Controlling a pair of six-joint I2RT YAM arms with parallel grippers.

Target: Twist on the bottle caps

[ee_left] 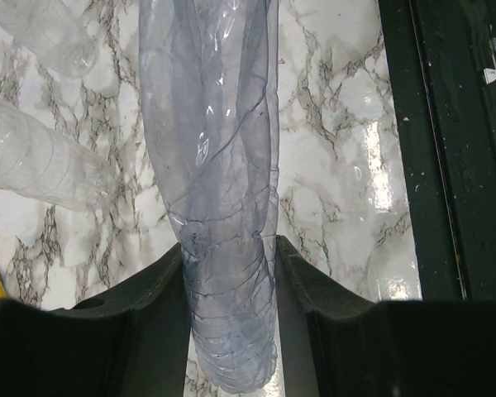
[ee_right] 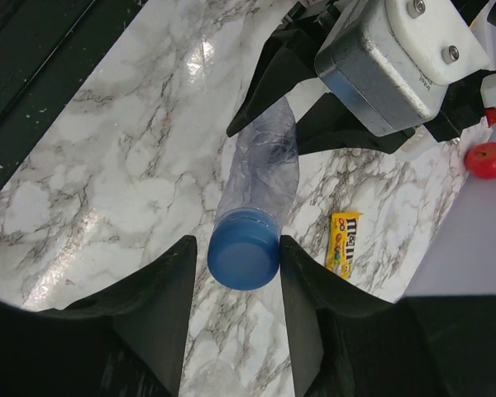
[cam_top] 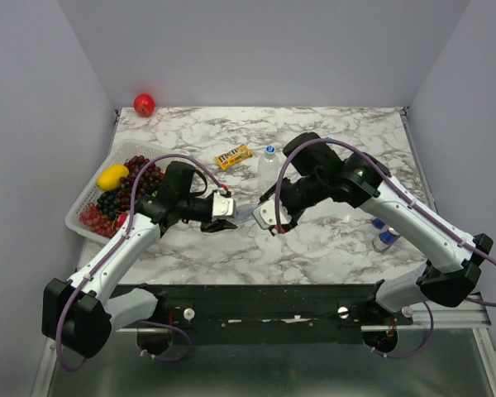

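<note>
My left gripper is shut on the slim blue-tinted bottle and holds it tilted above the table, cap end up. A blue cap sits on the bottle's neck. My right gripper stands around that cap. Its right finger touches the cap and a narrow gap shows at the left finger. A colourless bottle with a blue cap stands behind. Two colourless bottles show in the left wrist view.
An M&M's packet lies at the back middle. A white basket with grapes and a lemon sits on the left. A red apple is at the far left corner. Blue-and-silver cans stand under my right arm.
</note>
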